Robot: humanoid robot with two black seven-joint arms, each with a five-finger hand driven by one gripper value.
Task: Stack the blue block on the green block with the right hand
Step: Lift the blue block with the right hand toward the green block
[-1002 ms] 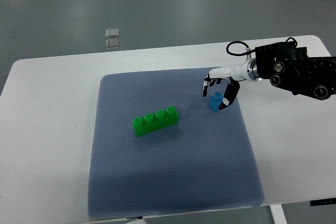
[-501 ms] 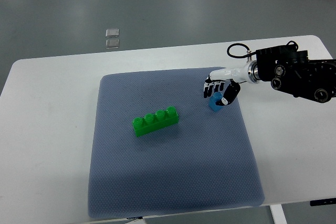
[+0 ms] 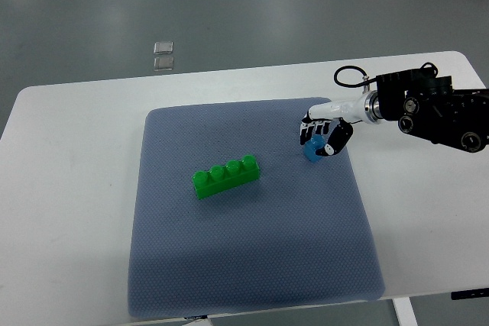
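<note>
Top view. Green block (image 3: 225,176) lies at the middle of the grey mat (image 3: 252,265); to its right, near the mat's far right edge, the right hand (image 3: 322,134) has its fingers curled around the blue block (image 3: 312,149).

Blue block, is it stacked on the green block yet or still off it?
Off. The blue block sits in the right hand's curled fingers, on the mat, well apart from the green block.

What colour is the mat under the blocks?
Greyish blue with a fine dotted texture; the mat shows best in the top view.
</note>
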